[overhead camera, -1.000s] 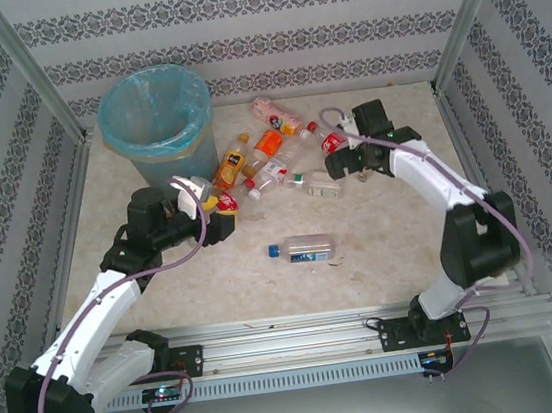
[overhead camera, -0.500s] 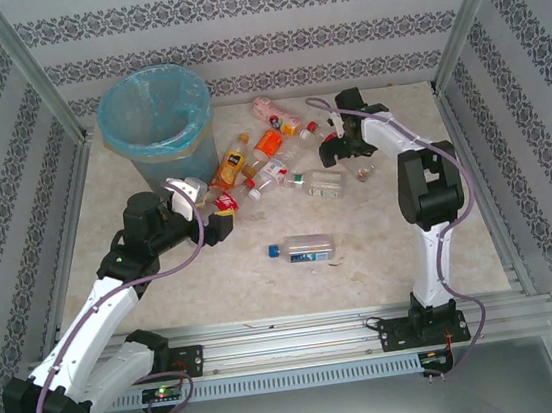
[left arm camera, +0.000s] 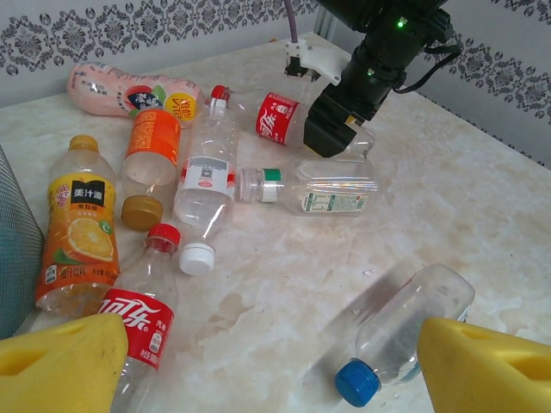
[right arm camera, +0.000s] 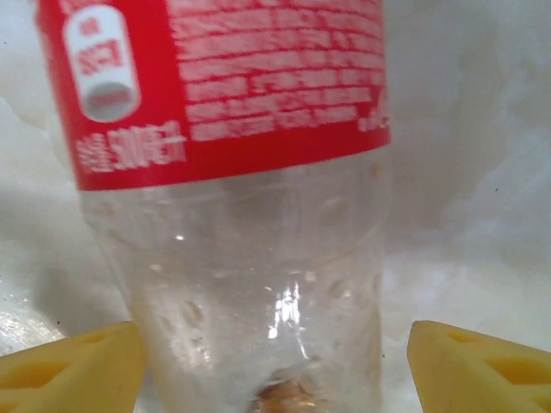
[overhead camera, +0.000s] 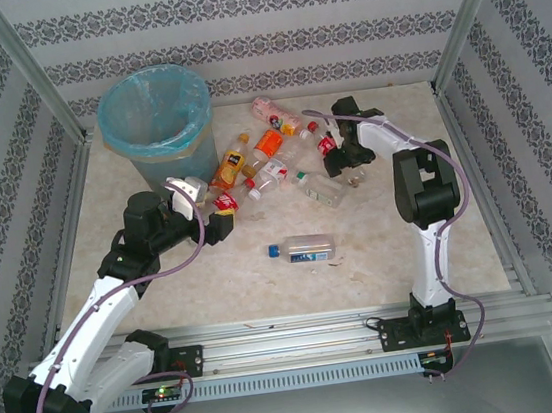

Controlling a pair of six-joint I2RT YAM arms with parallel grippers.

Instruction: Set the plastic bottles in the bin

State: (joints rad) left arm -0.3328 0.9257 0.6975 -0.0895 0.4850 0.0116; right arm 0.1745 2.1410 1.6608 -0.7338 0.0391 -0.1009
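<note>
- Pickup step: right end effector (right arm camera: 275, 366) straddles the red-labelled bottle (right arm camera: 232, 86), released, not yet pinching.
- Next: clench, lift, carry to the bin (overhead camera: 149, 160).
- Left end effector (left arm camera: 275, 361) is released and empty.

One bin (overhead camera: 154, 116) stood on the counter (overhead camera: 383, 254). Plastic bottles (overhead camera: 270, 172) lay right of the bin: eight counted. Among them were two red-labelled bottles (left arm camera: 280, 120), two orange-labelled bottles (left arm camera: 155, 142), one pink bottle (left arm camera: 120, 90), one blue-capped bottle (left arm camera: 396, 335), two other clear bottles (left arm camera: 318, 185). Two arms (overhead camera: 97, 309) were present.
</note>
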